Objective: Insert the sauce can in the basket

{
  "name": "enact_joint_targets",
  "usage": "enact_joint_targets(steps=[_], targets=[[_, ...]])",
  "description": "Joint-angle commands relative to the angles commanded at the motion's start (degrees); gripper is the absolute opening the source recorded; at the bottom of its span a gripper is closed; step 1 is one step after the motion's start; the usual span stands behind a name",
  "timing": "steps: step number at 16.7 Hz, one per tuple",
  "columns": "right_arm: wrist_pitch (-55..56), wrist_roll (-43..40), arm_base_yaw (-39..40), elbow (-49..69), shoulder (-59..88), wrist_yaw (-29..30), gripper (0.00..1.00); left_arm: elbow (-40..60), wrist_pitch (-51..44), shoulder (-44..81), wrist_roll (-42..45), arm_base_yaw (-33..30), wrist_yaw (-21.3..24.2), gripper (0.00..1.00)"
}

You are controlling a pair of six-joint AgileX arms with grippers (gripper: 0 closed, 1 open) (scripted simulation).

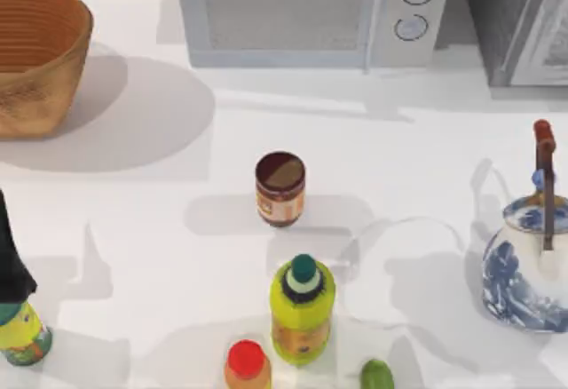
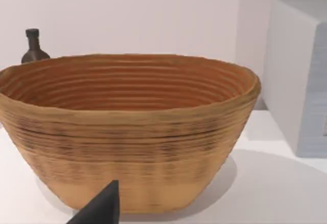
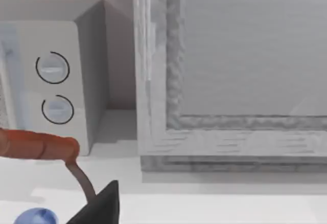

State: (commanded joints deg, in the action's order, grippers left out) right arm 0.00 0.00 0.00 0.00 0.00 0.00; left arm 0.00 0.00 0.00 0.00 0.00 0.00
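The sauce can (image 1: 280, 189), short with a dark maroon top and an orange-brown and cream label, stands upright near the middle of the table. The tan woven basket (image 1: 35, 60) sits at the far left corner; the left wrist view faces its ribbed wall (image 2: 127, 147) and looks into it. A dark part of my left arm (image 1: 11, 256) shows at the table's left edge, well apart from the can. A dark tip of my left gripper (image 2: 102, 208) shows in its wrist view. A dark tip of my right gripper (image 3: 99, 208) shows near the teapot's handle (image 3: 41, 146).
A yellow-green bottle (image 1: 302, 313), a red-capped bottle (image 1: 247, 367) and a lime (image 1: 376, 376) stand in front of the can. A green-lidded can (image 1: 22, 331) is front left, a blue-white teapot (image 1: 528, 265) right. A microwave (image 1: 311, 11) and another appliance (image 1: 524, 25) line the back.
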Motion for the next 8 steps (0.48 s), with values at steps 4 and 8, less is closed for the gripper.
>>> enact_joint_targets(steps=[4,8], targets=[[0.0,0.0,0.0,0.0,0.0,0.0,1.0,0.8,1.0,1.6,0.0,-0.2,0.8,1.0],[0.0,0.0,0.0,0.0,0.0,0.0,1.0,5.8,7.1,11.5,0.2,-1.3,5.8,1.0]])
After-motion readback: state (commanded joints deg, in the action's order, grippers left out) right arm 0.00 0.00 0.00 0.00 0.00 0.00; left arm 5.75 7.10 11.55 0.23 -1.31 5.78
